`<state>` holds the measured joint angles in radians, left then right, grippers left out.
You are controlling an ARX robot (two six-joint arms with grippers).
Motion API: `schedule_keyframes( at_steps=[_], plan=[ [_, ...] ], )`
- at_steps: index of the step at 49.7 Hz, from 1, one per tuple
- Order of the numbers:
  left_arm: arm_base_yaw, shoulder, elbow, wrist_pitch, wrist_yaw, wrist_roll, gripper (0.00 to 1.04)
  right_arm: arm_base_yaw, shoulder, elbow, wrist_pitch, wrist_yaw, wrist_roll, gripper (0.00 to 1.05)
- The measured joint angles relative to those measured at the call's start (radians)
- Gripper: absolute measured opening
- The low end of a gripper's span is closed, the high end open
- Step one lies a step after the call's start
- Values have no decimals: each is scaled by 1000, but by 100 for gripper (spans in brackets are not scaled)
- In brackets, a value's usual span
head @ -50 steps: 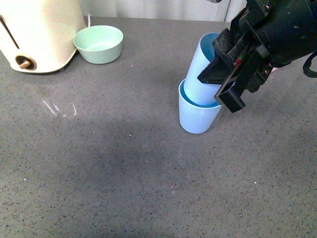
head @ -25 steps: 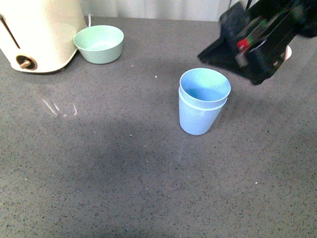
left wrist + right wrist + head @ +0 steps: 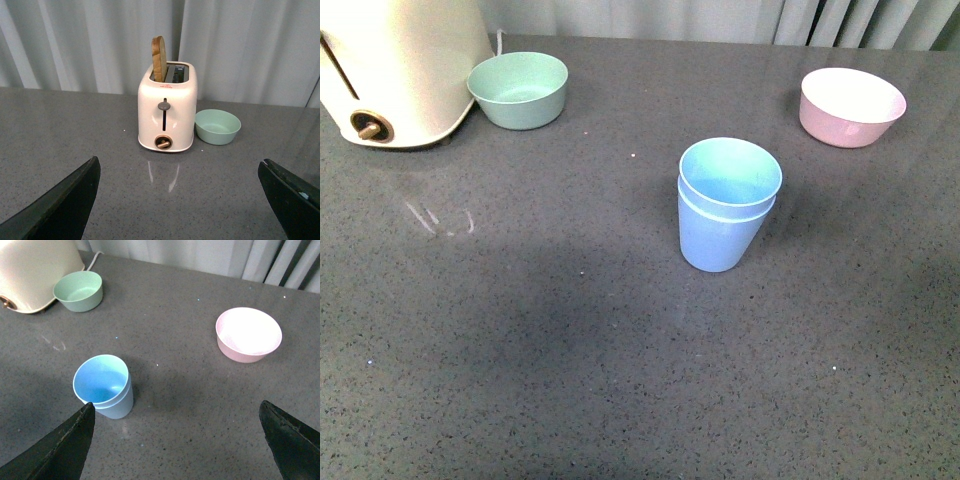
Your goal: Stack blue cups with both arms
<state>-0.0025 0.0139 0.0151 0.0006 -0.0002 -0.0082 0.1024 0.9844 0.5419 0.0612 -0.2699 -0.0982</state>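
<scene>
I see the blue cups (image 3: 728, 205) nested upright at centre of the grey worktop (image 3: 520, 330), left pincer (image 3: 185, 200) released, right pincer (image 3: 175, 440) released, both holding nothing

**Only black finger tips in sight**

The left gripper (image 3: 180, 200) shows as two matte black wedge-shaped fingers (image 3: 60, 205) tapering to blunt tips; one carries a small pale mark, perhaps a screw. The right gripper (image 3: 175, 445) shows the same two plain black tapering fingers (image 3: 55, 452), without visible markings.
</scene>
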Motion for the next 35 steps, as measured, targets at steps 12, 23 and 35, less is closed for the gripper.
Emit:
schedule_keyframes(
  at_steps=[12, 23, 35],
  plan=[
    [0, 0, 0, 0, 0, 0, 96, -2, -11, -15, 16, 23, 34, 95],
    [0, 0, 0, 0, 0, 0, 96, 6, -113, -280, 545, 376, 84, 52],
    [0, 0, 0, 0, 0, 0, 96, -78, -236, -390, 527, 275, 85, 7]
  ],
)
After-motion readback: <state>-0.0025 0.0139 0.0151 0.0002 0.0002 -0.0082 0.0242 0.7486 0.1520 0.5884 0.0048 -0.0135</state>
